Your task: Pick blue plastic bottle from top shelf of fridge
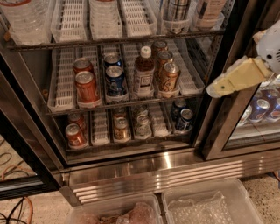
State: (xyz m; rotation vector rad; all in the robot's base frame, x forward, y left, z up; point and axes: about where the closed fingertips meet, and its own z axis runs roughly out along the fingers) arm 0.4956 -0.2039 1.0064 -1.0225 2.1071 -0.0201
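The fridge [166,171] stands with its door open, the ribbed steel base below. The top shelf [109,40] runs along the top edge, with white lane trays. The blue plastic bottle [211,9] stands at the shelf's right end, cut off by the frame edge; only its lower part with the pale label shows. A silver can [177,9] is to its left. A clear ribbed water bottle [22,19] stands at the far left. My gripper [215,90], cream-yellow on a white wrist, hangs at the right, in front of the black door frame, below and to the right of the bottle and apart from it.
The middle shelf holds a brown bottle with a white cap [143,72] and several soda cans [86,86]. More cans [75,134] sit on the lower shelf. Cans [261,108] show behind the right glass door. Two clear bins [205,205] stand on the floor in front.
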